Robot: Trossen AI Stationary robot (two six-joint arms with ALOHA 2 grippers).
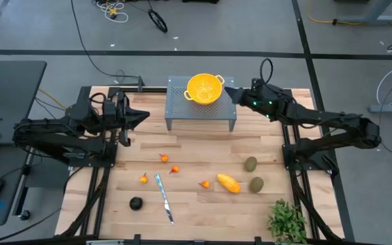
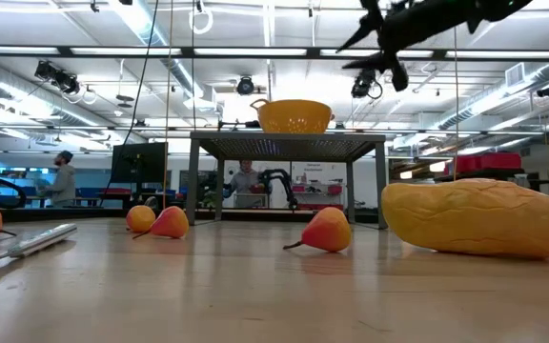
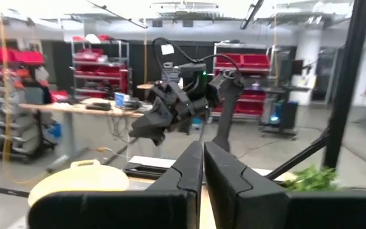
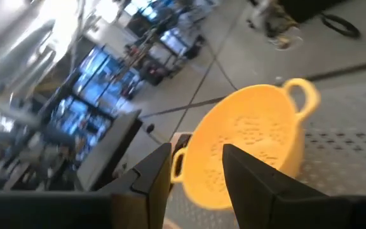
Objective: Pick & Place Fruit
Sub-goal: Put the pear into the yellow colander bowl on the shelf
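Table (image 1: 196,218), light wooden boards, with two dark arms mounted at its sides.

Stand (image 1: 201,112), grey perforated metal on legs, at the far middle of the table. Yellow colander (image 1: 205,88) with two handles sits upright on top of it.

Fruit, all lying on the table boards in front of the stand, none in the colander:
- four tiny orange-red pieces: one (image 1: 163,158) nearest the stand, one (image 1: 175,169) just beside it, one (image 1: 143,179) to the left of the knife, one (image 1: 205,183) a little to the left of the yellow-orange piece;
- yellow-orange oblong piece (image 1: 228,183), lying slantwise;
- two olive-green ovals (image 1: 250,163) and (image 1: 256,184), near each other to the right of the oblong piece;
- dark round piece (image 1: 136,203), near the front left.

Knife (image 1: 164,197), slim and silver, lying between the dark round piece and the oblong piece.

Leafy plant (image 1: 288,221), at the front right corner.

Left gripper (image 1: 141,117), raised at the left of the stand, fingers pressed together on nothing.

Right gripper (image 1: 229,92), raised just beside the colander's right rim, fingers parted with nothing between them.

People and shelving in the room behind the table, seen in the low view.
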